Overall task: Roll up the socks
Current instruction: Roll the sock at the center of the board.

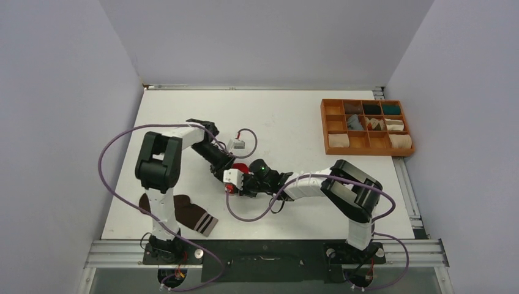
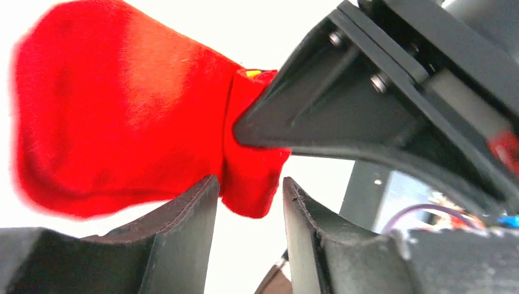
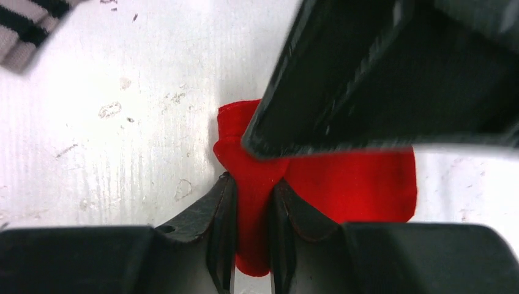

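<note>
The red sock [image 1: 240, 168] lies bunched at the table's middle, between both grippers. In the right wrist view my right gripper [image 3: 252, 185] is shut on a narrow fold of the red sock [image 3: 355, 190]. My left gripper [image 2: 250, 185] is open; the tip of that red fold [image 2: 122, 122] hangs between its fingertips with a gap on the right side. The right gripper's fingers [image 2: 318, 104] press into the sock just above. A dark brown sock with a pale-striped cuff [image 1: 188, 212] lies flat by the left arm's base.
A wooden compartment tray [image 1: 326, 127] at the back right holds several rolled bundles. The small white box on a cable [image 1: 237, 145] behind the grippers is the left arm's wrist camera. A striped cuff [image 3: 24, 27] shows in the right wrist view's top left corner.
</note>
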`<action>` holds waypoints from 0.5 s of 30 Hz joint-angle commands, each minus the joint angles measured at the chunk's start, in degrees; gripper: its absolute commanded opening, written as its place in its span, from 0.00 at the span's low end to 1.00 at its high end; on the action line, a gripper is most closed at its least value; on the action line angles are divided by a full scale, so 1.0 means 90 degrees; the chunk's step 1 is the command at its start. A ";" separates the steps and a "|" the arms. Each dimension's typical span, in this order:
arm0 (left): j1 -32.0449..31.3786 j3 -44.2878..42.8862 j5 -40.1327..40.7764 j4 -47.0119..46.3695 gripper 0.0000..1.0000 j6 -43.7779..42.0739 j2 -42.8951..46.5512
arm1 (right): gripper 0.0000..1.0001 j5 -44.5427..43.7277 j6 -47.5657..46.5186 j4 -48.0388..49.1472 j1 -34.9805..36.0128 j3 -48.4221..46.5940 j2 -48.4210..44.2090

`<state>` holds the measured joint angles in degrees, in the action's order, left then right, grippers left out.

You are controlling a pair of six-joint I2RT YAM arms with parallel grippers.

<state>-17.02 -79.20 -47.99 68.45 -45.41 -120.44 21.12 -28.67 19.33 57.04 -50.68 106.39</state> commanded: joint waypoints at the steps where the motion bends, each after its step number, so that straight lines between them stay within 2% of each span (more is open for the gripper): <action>1: 0.0485 0.0735 -0.0605 -0.1818 0.41 -0.0579 0.1470 | 0.08 0.1048 0.1501 -0.0999 -0.0422 -0.0117 0.0083; 8: 0.0333 0.2068 -0.0013 -0.3122 0.50 -0.1309 0.2774 | 0.06 0.3156 0.3719 -0.1204 -0.1438 -0.0763 0.1110; 12: -0.0109 0.2812 0.0801 -0.4106 0.56 -0.1650 0.3436 | 0.06 0.3849 0.4350 -0.1155 -0.1721 -0.1003 0.1576; 15: -0.0529 0.3044 0.1341 -0.4435 0.59 -0.1925 0.3520 | 0.07 0.4143 0.4720 -0.1231 -0.1917 -0.1232 0.1965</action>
<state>-17.54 -53.54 -43.11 37.71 -57.23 -91.29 54.30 6.33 15.84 41.52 -61.67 117.80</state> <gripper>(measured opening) 0.580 0.198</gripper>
